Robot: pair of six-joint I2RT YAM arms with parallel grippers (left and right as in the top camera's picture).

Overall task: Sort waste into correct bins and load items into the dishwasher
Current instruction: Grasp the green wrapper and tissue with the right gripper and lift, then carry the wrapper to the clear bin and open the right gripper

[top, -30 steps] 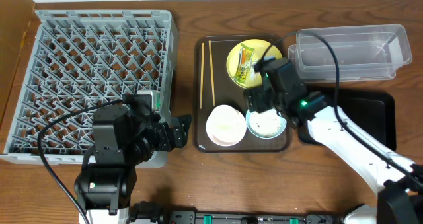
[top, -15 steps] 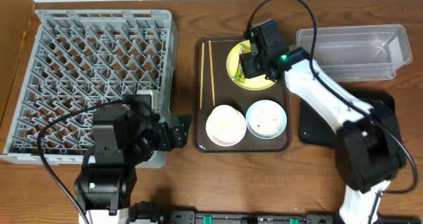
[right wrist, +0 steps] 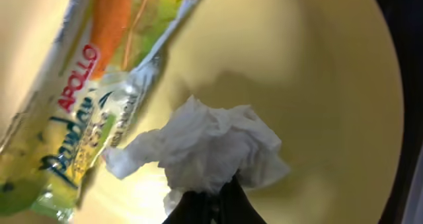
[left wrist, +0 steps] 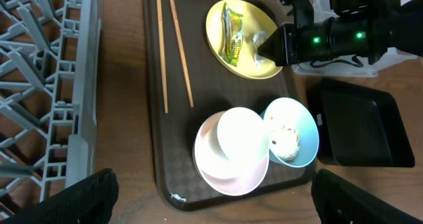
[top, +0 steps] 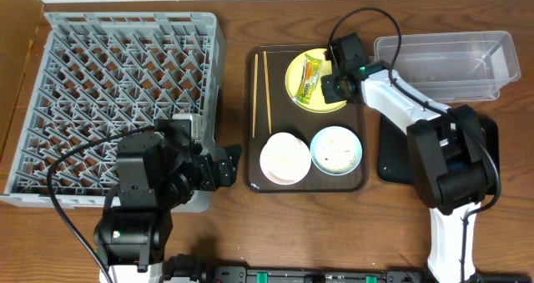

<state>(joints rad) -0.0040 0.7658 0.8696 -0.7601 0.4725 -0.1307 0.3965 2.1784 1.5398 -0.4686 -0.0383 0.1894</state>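
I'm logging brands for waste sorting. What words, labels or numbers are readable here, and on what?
"APOLLO": red capitals on the green-yellow snack wrapper, right wrist view.
"Pandan": blue script beside it, same wrapper; last letters uncertain.
Small dark print on the wrapper's clear end: too blurred to read.
Overhead and left wrist views: wrapper print too small; no other text visible.

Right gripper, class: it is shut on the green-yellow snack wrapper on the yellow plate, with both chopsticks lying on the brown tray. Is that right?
No. The right gripper is shut on the crumpled white tissue, not the snack wrapper, which lies beside it on the yellow plate; the right wrist view shows this. Both chopsticks do lie on the brown tray.
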